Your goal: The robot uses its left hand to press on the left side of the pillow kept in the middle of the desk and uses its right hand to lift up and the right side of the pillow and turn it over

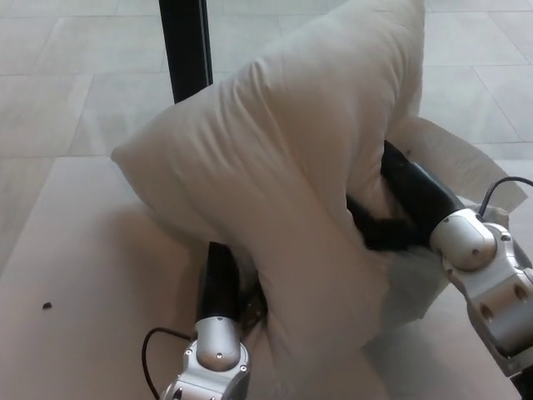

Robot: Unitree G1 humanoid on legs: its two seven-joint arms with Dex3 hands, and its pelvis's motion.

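The pillow (283, 183) looks light, soft and floppy, so it should fold rather than pivot stiffly; the raised edge beside the right hand (387, 225) seems the best hold. It is white, plump and creased, reared up over both hands above the pale counter (75, 275). The right hand grips its underside. The left hand (223, 279) is buried beneath it; its fingers are hidden, so I cannot tell.
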